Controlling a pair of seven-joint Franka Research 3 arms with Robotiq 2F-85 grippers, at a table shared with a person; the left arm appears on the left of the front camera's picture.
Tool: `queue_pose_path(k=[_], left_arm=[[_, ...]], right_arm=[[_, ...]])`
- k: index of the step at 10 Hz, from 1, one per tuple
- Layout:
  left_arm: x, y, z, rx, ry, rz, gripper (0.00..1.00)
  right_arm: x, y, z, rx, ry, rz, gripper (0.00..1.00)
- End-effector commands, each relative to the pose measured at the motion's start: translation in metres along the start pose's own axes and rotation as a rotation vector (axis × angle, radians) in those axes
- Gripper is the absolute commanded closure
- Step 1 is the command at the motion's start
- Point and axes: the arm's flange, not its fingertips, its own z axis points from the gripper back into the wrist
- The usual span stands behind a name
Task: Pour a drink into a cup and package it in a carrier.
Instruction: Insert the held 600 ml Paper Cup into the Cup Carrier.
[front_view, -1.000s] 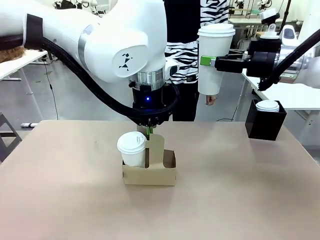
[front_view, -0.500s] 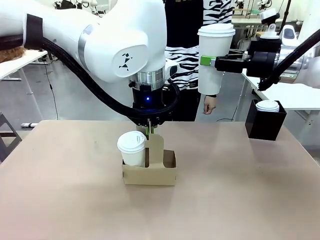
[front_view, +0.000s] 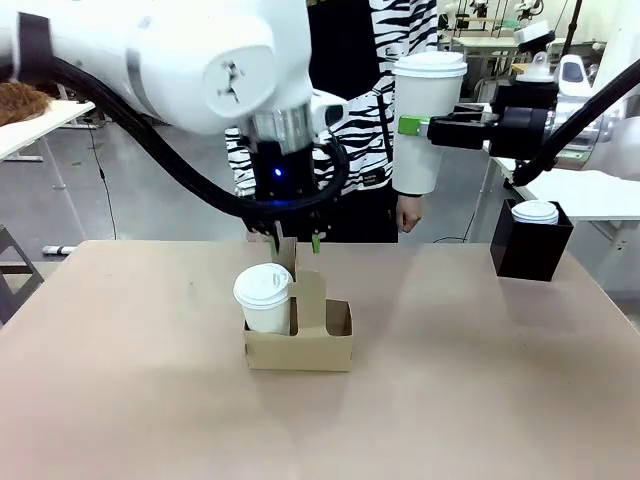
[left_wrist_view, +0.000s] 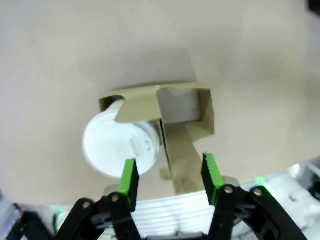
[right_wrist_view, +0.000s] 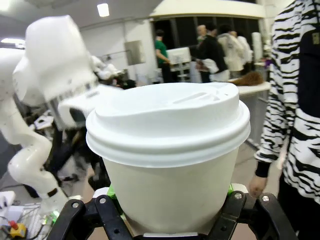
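Note:
The brown cardboard carrier sits mid-table with a lidded white cup in its left slot. My left gripper hangs open around the top of the upright handle panel. From the left wrist view, the green fingertips straddle the handle, with the cup lid beside it. High at the right, my right gripper is shut on a second lidded cup, seen close up as a cup in the right wrist view. The drink is out of view.
A black square box holding a white lid stands at the table's far right. A person in a zebra-striped top stands behind the far edge, one hand hanging down.
My left gripper has opened off the carrier's handle panel and risen slightly. The right gripper keeps its cup in about the same place.

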Motion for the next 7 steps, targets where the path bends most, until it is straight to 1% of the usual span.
queue_pose_path(k=[1,2,3,4,5,6,7], left_arm=[[-0.015,0.041,0.043,-0.058,0.010,-0.133,0.00],[-0.020,0.063,0.061,-0.058,0.017,-0.240,0.00],[-0.022,0.091,0.075,-0.086,0.003,-0.346,0.00],[-0.024,0.123,0.084,-0.127,-0.011,-0.494,0.00],[-0.031,0.157,0.087,-0.137,-0.113,-0.631,0.00],[-0.033,0.182,0.085,-0.142,-0.159,-0.714,0.00],[-0.034,0.199,0.079,-0.101,-0.220,-0.765,0.00]], right_arm=[[-0.001,-0.029,-0.009,0.165,0.013,-0.100,0.20],[-0.011,-0.032,-0.018,0.222,0.030,-0.121,0.20],[-0.021,-0.035,-0.027,0.320,0.039,-0.130,0.20],[-0.035,-0.038,-0.038,0.361,0.042,-0.121,0.20],[-0.054,-0.036,-0.051,0.360,0.042,-0.083,0.20],[-0.070,-0.036,-0.061,0.353,0.040,-0.049,0.20],[-0.081,-0.038,-0.067,0.319,0.035,0.001,0.20]])
